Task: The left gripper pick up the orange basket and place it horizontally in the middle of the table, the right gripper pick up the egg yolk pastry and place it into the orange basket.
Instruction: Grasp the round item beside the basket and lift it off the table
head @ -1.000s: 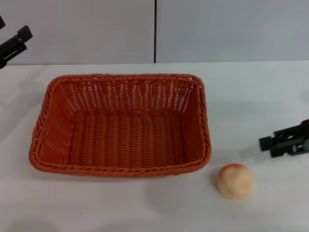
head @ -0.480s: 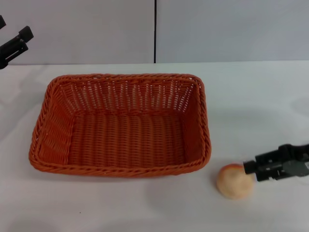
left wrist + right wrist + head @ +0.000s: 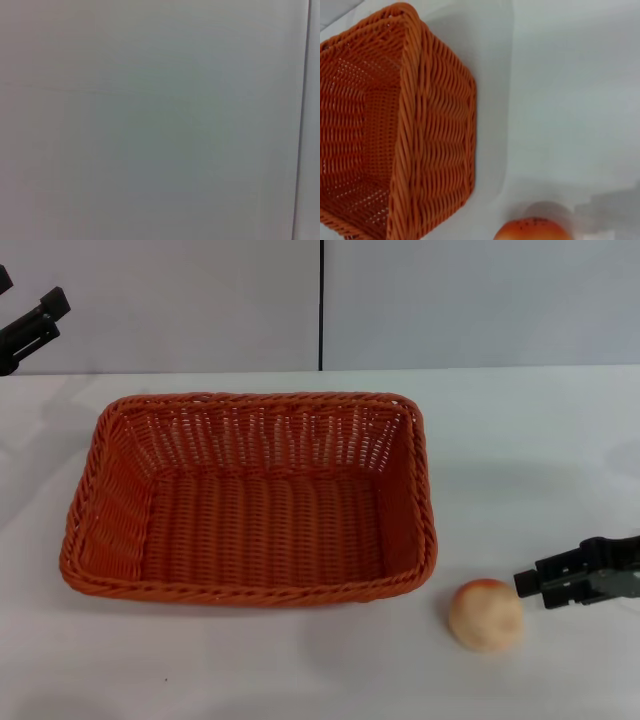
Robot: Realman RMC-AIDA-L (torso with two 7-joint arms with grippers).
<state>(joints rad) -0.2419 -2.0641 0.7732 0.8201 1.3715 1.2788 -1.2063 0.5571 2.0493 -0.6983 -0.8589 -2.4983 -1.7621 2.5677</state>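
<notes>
White flat tabletop point(image 3: 520, 430): burnt-orange woven basket point(image 3: 250, 500) sat centred, small round beige pastry point(image 3: 486, 614) beside it. Black right gripper point(image 3: 530, 582) just beside pastry — empty, how far open untellable; I'd lower squarely. Left gripper point(image 3: 32, 325) parked.

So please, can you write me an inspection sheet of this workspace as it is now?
Surface: plain white tabletop, bare around the items.
Job's things: large burnt-orange woven rectangular basket, upright, nothing in it; small round beige-tan pastry ball with browner top on the table beside the basket's near right corner, apart from it.
Clutter: nothing seen.
Grippers: right end effector low beside the pastry, not holding it; left end effector raised at the far left edge, away from the basket.
Cables: nothing seen.
Surroundings: grey wall panels behind.
</notes>
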